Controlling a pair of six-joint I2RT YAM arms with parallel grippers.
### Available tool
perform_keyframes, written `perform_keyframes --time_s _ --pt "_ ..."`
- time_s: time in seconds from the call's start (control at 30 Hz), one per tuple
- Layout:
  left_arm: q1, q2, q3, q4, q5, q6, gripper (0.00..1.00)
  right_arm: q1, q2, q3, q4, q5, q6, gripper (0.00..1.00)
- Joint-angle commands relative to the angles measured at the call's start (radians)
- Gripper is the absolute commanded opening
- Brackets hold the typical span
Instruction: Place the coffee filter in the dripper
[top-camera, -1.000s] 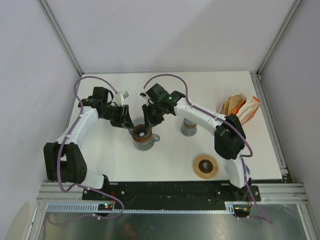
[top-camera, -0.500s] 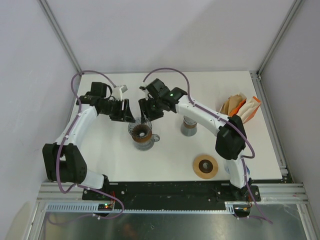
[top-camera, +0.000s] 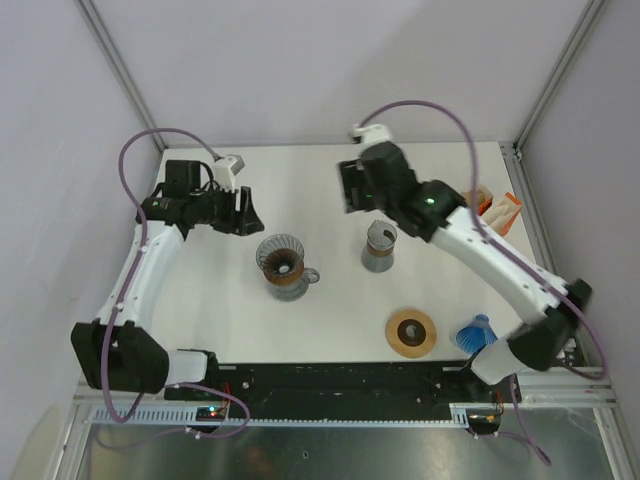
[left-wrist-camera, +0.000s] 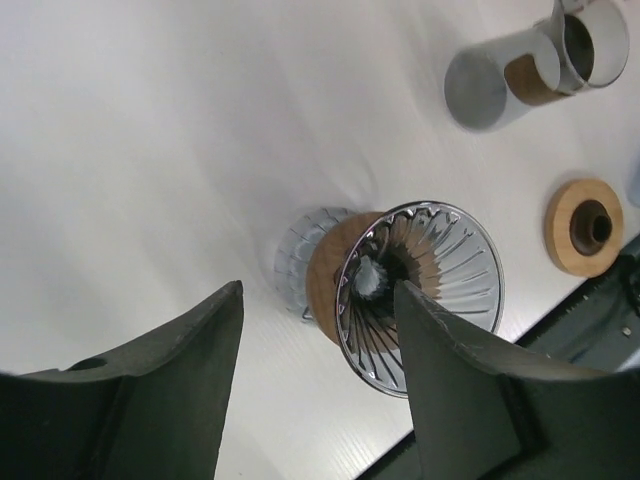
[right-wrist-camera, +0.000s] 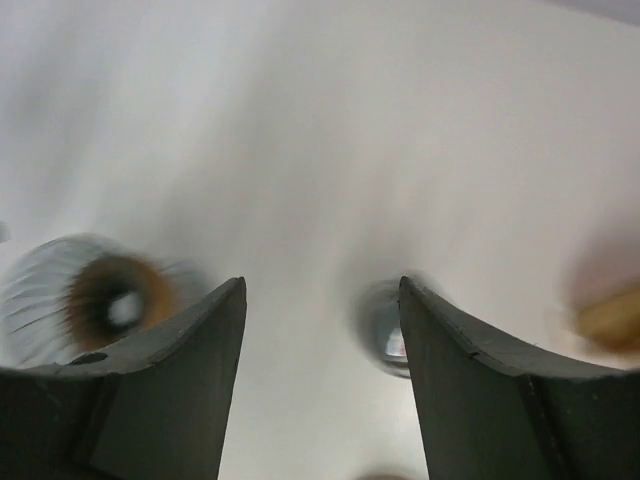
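Note:
The glass dripper (top-camera: 282, 262) with a wooden collar stands on the table left of centre. I see no paper filter in it. It also shows in the left wrist view (left-wrist-camera: 425, 285) and, blurred, in the right wrist view (right-wrist-camera: 100, 298). The brown coffee filters (top-camera: 497, 214) sit in an orange and white pack at the right back, partly hidden by my right arm. My left gripper (top-camera: 245, 212) (left-wrist-camera: 318, 300) is open and empty, up and left of the dripper. My right gripper (top-camera: 350, 190) (right-wrist-camera: 320, 300) is open and empty, raised behind the grey cup.
A grey cup (top-camera: 380, 247) (left-wrist-camera: 488, 90) stands right of the dripper. A wooden ring (top-camera: 411, 332) (left-wrist-camera: 583, 225) lies near the front edge, with a blue object (top-camera: 475, 333) to its right. Grey walls enclose the table on three sides.
Both grippers have drawn away from the dripper. The left moved back and left. The right arm swung up and to the right, past the grey cup.

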Motion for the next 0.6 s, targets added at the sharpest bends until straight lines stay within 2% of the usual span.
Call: perform_keyframes --time_s 0.0,0.13,0.3,0.57 --pt "0.000 -0.105 -0.018 0.141 -0.079 0.014 0.67 -0.119 -0.147 -0.223 0.067 0.518 -0.079 0.66" --pt "0.000 -0.139 -0.050 0.194 -0.094 -0.001 0.67 -0.256 -0.138 -0.329 0.042 0.622 -0.068 0.64" --pt "0.000 -0.135 -0.074 0.221 -0.091 -0.020 0.67 -0.325 -0.050 -0.375 0.090 0.699 -0.113 0.62" --pt "0.001 -0.131 -0.091 0.231 -0.096 -0.021 0.68 -0.432 0.087 -0.385 0.115 0.660 -0.126 0.53"
